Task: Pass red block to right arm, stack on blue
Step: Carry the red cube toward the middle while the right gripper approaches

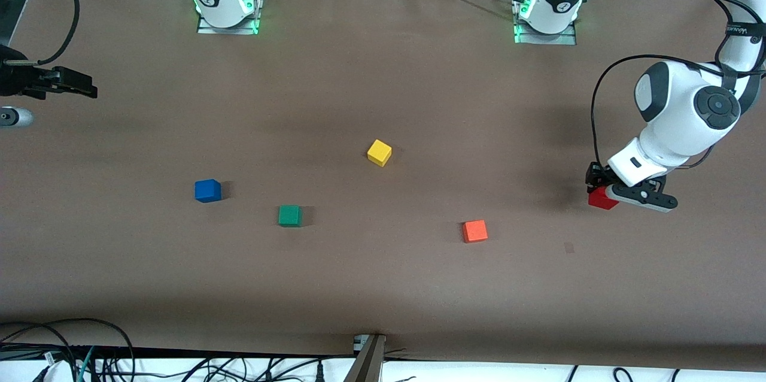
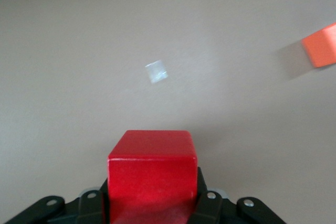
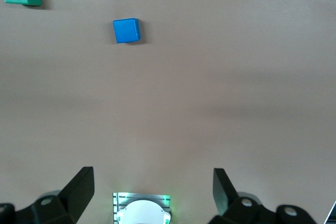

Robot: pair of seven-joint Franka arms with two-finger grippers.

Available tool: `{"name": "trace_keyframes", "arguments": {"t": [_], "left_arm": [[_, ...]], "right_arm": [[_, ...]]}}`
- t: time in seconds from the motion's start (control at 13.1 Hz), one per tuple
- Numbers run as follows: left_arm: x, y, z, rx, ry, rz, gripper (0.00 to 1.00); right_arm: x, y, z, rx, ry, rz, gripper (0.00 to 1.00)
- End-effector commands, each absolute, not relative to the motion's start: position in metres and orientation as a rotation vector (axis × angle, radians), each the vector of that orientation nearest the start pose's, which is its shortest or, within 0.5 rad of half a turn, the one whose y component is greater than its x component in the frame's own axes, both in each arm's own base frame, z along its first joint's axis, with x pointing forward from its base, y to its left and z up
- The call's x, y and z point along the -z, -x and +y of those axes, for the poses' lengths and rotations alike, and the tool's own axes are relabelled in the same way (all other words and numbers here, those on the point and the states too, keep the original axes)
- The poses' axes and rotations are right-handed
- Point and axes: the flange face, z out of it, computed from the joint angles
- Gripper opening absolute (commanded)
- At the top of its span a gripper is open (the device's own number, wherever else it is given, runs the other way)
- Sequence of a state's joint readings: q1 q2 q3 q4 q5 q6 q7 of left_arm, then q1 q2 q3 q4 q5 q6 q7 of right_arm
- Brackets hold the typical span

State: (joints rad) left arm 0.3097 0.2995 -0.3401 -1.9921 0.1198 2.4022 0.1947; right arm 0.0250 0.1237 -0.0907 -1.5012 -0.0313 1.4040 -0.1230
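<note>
**Red cube held at the left arm's end, handover not yet begun**

Clamped on the small bright red cube (image 1: 601,198): the left gripper (image 1: 600,190), black multi-link fingers shut against two opposite faces, over bare brown table (image 1: 383,286) at the left arm's end. Seen from the left wrist, seated deep between the fingers, top face and front face showing, little free surface for a second grasp.

Waiting with slim black fingers spread wide and nothing between them: the right gripper (image 3: 153,192), parked at the right arm's end, well apart from the cube. Resting on the table toward that end: the small solid blue cube (image 1: 207,190), with a small green cube (image 1: 289,215) beside it and nearer the front camera. Also on the table: a yellow cube (image 1: 379,152) near the middle and a lighter orange cube (image 1: 474,230) toward the left arm's end.

Likely troubles, judged from this layout:
- Long carry across the table, so risk of brushing the orange or yellow cube if kept low.
- Deep hold, so little room for the right fingers; risk of finger-on-finger contact or a corner pinch.
- Early release, hence a drop.
- Green cube close to blue; risk of a nudge or a wrong target.
- Tilted regrasp, hence an off-centre stack and a slide off.
</note>
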Motion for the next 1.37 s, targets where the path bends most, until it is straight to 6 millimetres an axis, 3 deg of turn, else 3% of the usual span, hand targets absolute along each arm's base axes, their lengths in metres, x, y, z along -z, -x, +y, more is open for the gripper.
{"name": "trace_keyframes", "arguments": {"t": [0.0, 0.15, 0.3, 0.53, 0.68, 0.99, 1.14, 1.29], "left_arm": [[-0.351, -0.614, -0.033, 0.226, 3.071, 0.640, 0.05], [-0.373, -0.611, -0.052, 0.297, 3.182, 0.589, 0.06], [-0.378, -0.610, -0.062, 0.316, 3.208, 0.649, 0.06], [-0.375, -0.606, -0.086, 0.334, 3.284, 0.732, 0.09], [-0.370, -0.605, -0.104, 0.356, 3.299, 0.880, 0.07], [-0.375, -0.600, -0.160, 0.492, 3.311, 1.240, 0.06], [-0.368, -0.602, -0.170, 0.533, 3.273, 1.405, 0.03], [-0.381, -0.600, -0.193, 0.587, 3.269, 1.492, 0.03]], "right_arm": [[-0.578, -0.573, -0.020, -0.347, 3.131, -0.153, 1.00], [-0.578, -0.573, -0.002, -0.350, 3.133, -0.180, 1.00], [-0.578, -0.573, 0.020, -0.345, 3.137, -0.235, 1.00], [-0.576, -0.574, 0.020, -0.352, 3.135, -0.233, 1.00], [-0.576, -0.574, 0.019, -0.352, 3.135, -0.233, 1.00], [-0.575, -0.574, 0.027, -0.341, 3.077, -0.232, 1.00], [-0.558, -0.581, 0.045, -0.363, 2.917, -0.226, 1.00], [-0.526, -0.595, 0.067, -0.412, 2.717, -0.202, 1.00]]}}
